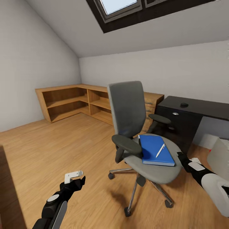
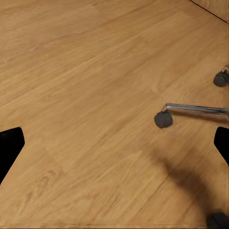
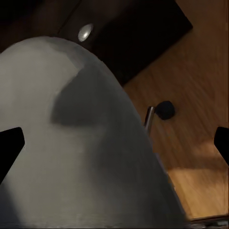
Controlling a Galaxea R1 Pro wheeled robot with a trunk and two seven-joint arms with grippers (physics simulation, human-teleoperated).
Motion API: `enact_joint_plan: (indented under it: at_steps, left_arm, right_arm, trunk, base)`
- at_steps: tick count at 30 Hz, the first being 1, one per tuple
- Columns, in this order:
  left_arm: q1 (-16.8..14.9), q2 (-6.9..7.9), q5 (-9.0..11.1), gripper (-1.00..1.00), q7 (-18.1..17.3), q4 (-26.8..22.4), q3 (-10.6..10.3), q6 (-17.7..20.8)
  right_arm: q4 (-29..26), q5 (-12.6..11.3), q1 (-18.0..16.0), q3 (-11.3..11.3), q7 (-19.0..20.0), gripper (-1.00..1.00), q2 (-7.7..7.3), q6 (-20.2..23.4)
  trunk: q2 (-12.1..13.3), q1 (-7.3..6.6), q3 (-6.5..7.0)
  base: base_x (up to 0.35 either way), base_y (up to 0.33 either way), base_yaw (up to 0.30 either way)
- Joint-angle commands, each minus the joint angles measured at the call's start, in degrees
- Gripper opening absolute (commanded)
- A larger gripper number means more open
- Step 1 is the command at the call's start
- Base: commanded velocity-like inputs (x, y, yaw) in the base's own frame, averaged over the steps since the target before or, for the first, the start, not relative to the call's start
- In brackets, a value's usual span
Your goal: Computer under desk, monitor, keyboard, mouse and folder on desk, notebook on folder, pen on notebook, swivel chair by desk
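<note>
Wood plank floor (image 1: pixel 63 146) under a sloped attic ceiling: my left gripper (image 1: pixel 77 178) hangs wide open and empty over bare boards. My right gripper (image 1: pixel 182 158), also spread wide, sits just beside the swivel chair (image 1: pixel 133 127) seat edge. Near it, the blue folder (image 1: pixel 154 149) lies on the seat, the pen (image 1: pixel 160 150) on top. Behind stands the black desk (image 1: pixel 203 108).

Attic home office, seemingly: skylight (image 1: pixel 122 7), desk (image 1: pixel 203 107), swivel chair (image 1: pixel 140 133).
</note>
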Motion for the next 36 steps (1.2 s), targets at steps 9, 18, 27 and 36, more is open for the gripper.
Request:
enact_joint_plan:
  at_steps: [9,18,27,36]
  left_arm:
    - [0.0,0.01,0.6,1.00,0.5,0.0,-0.1,0.2]
    - [0.0,0.01,0.5,1.00,0.5,0.0,-0.1,0.2]
    - [0.0,0.00,0.5,1.00,0.5,0.0,-0.1,0.2]
    - [0.0,0.01,0.5,1.00,0.5,0.0,-0.1,0.2]
  right_arm:
    - [0.0,0.1,0.0,-0.5,0.1,1.00,-0.01,0.1]
    - [0.0,0.1,0.0,-0.4,0.1,1.00,0.34,0.1]
    - [0.1,0.1,0.0,-0.4,0.2,1.00,1.15,0.1]
    - [0.1,0.2,0.0,-0.4,0.2,1.00,2.53,0.0]
  trunk:
    - [0.0,-0.04,-0.06]
    - [0.0,-0.04,-0.06]
    - [0.0,-0.04,-0.06]
    - [0.0,-0.04,-0.06]
  base:
    - [-0.250,-0.160,0.000]
    - [-0.237,-0.116,0.000]
    - [-0.109,-0.019,0.000]
    - [-0.012,-0.002,0.000]
